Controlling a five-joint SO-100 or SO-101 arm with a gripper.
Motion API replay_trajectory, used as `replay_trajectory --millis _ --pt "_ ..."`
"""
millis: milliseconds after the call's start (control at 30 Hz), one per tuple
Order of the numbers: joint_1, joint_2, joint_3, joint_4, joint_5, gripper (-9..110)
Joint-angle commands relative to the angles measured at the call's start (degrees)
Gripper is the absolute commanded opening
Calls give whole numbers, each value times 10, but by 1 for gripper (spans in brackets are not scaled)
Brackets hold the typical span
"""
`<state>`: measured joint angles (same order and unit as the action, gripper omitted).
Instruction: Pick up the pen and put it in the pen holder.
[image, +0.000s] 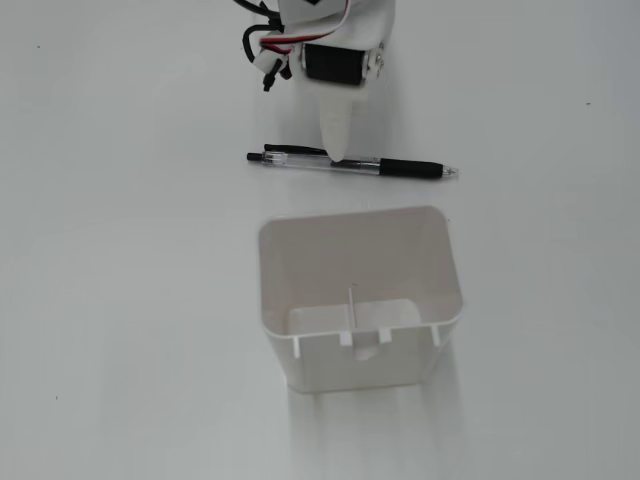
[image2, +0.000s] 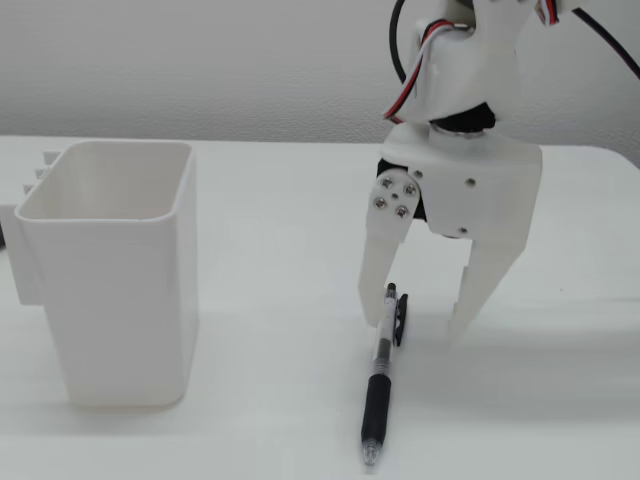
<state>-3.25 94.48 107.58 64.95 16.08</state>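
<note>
Bare white tabletop (image: 120, 300) is seen all round. Between clear-barrelled black-grip pen (image: 352, 165) and open-topped white plastic holder (image: 360, 300), a clear strip is left; holder's mouth unobstructed.

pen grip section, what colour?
Black: the rubber grip on the clear-barrelled pen shows best in a fixed view, lying nearest the camera.

No legible text, label, brand, number or sign is shown in either fixed view. The pen (image: 352, 166), the pen holder (image: 360, 300), the arm housing and the white surface (image: 120, 300) are all seen to be unmarked; no print can be resolved.
</note>
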Motion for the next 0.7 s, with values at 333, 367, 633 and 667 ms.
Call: replay_trajectory --millis 333,367,633,667 --pt "-1 -7 -16 -101 5 17" --pt "-1 -7 -15 -102 5 17" --pt "0 -7 30 -125 0 17" --pt "1 -7 38 -131 0 17"
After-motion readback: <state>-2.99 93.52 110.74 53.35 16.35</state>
